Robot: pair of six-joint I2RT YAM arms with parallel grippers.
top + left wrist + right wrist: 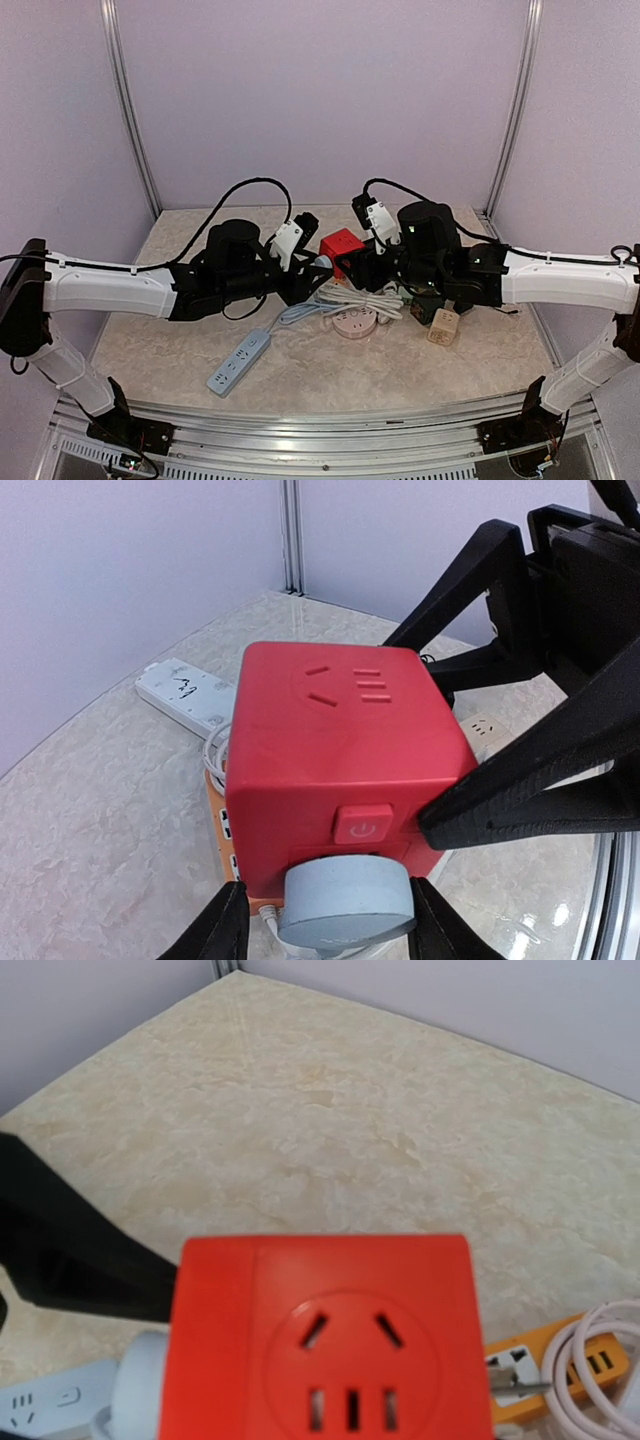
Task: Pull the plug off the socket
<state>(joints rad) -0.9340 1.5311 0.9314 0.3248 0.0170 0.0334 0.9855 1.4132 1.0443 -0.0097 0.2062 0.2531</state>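
Right claw clamps the red plastic cube socket; left claw gapes around its grey round plug, so squeeze-and-pull looks next.

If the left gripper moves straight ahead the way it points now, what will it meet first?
The left gripper would probably first meet the grey plug, which sits between its tips, plugged into the red socket cube.
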